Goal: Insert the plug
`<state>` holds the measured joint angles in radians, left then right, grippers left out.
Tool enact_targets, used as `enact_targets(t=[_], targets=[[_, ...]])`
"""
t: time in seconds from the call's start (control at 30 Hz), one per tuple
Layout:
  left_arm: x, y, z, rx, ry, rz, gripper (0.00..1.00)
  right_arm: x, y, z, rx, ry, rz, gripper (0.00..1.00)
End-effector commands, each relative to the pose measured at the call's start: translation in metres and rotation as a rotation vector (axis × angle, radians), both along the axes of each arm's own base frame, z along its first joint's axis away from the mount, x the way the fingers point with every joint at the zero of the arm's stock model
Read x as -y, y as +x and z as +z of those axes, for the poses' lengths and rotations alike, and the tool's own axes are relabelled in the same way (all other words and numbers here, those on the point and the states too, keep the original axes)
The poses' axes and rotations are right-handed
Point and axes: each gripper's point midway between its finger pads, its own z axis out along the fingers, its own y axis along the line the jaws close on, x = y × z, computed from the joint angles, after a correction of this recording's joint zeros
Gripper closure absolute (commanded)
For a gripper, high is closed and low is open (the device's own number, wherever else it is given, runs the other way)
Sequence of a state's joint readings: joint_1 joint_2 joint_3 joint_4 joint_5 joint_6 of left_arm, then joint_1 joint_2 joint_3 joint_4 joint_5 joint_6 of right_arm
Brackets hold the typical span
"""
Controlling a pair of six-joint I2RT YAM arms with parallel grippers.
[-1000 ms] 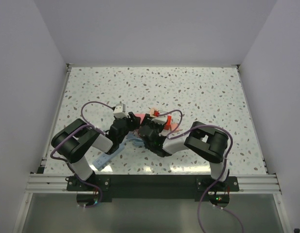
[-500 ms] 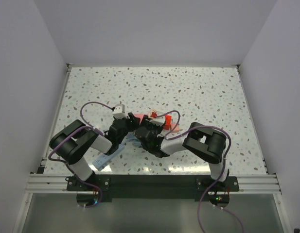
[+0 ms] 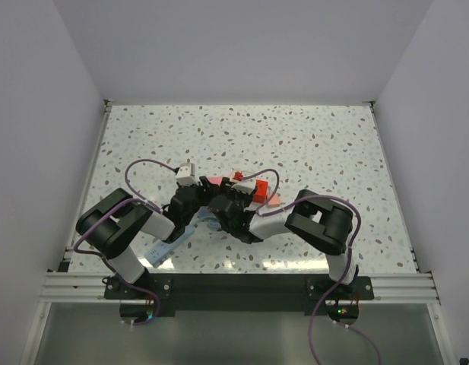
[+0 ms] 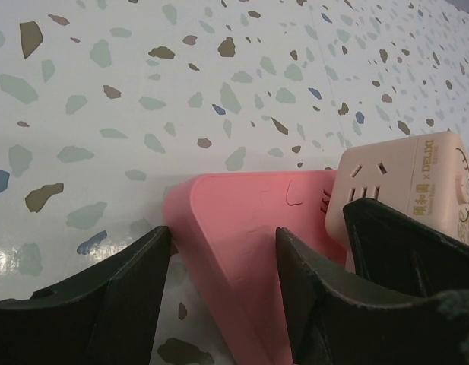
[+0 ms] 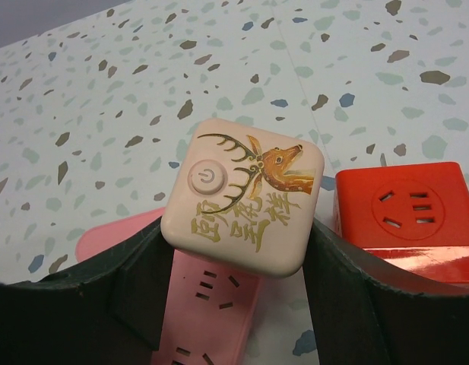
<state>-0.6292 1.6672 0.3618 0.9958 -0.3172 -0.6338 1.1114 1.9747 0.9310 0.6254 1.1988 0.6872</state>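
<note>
1. The right gripper [image 5: 238, 236] clamps the plug [image 5: 245, 198], a salmon cube printed with a deer and a power button, by two opposite side faces. It is poised just above the socket slots of the pink triangle [image 4: 249, 205].
2. The left gripper [image 4: 223, 258] is closed on the pink triangle's corner, bracing it on the speckled table [image 3: 295, 137]. A red cube [image 5: 405, 205] stands just beside.
3. The plug looks light, rigid and smooth-shelled, so it may twist or slip under a skewed push. Its flat flanks, gripped squarely, appear the surest hold. Its underside is hidden.
</note>
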Motion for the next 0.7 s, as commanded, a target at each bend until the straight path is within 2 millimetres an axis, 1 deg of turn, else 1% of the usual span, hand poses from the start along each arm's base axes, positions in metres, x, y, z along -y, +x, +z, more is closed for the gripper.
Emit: enact_targets(t=[0.0,0.07,0.33,0.4,0.5,0.63,0.67], targets=[[0.004,0.002,0.011,0.033,-0.002,-0.019,0.38,-0.007,-0.016,-0.065,-0.197,-0.155,0.153,1.0],[0.006,0.003,0.008,0.026,0.006,-0.028,0.39,-0.011,-0.015,-0.064,-0.207,-0.161,0.172,1.0],[0.01,0.006,0.001,0.013,0.031,-0.042,0.49,-0.016,-0.014,-0.069,-0.28,-0.199,0.232,1.0],[0.011,0.006,-0.002,0.007,0.037,-0.05,0.53,-0.015,-0.013,-0.074,-0.312,-0.204,0.253,1.0],[0.013,0.006,-0.005,-0.002,0.042,-0.06,0.56,-0.013,-0.01,-0.079,-0.341,-0.201,0.262,1.0],[0.013,0.007,-0.008,-0.008,0.047,-0.06,0.57,-0.009,-0.011,-0.087,-0.368,-0.199,0.271,1.0],[0.013,0.007,-0.007,-0.006,0.048,-0.059,0.57,-0.011,-0.013,-0.091,-0.382,-0.201,0.285,1.0]])
